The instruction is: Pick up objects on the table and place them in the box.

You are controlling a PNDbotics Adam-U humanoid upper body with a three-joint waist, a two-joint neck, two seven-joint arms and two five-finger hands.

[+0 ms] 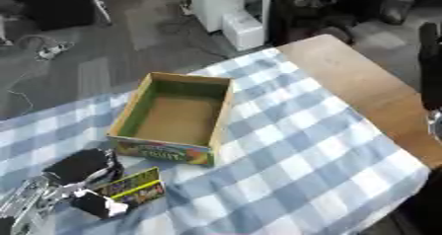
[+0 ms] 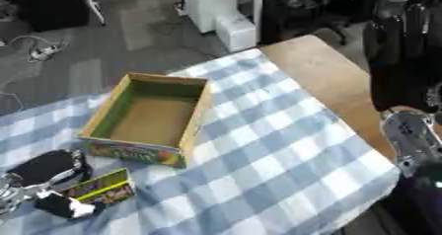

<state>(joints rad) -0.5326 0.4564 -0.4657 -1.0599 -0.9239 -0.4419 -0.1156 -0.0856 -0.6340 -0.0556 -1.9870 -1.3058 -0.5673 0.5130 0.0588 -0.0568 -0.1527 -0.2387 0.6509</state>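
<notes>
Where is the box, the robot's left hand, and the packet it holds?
Box (image 1: 134, 109): left eye view, left wall.
Left hand (image 1: 82, 167): left eye view, back of the hand.
Packet (image 1: 136, 185): left eye view, front face.

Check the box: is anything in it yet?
Empty. The box sits open-topped on the checked cloth, its bare brown floor fully visible; the left hand holds a packet outside it.

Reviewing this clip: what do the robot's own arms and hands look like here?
The left hand at lower left is black on the back, with silver-grey linkage at the wrist and white-tipped dark fingers. The right arm on the right edge is black tubing with a rounded silver joint; its hand is partly in view.
</notes>
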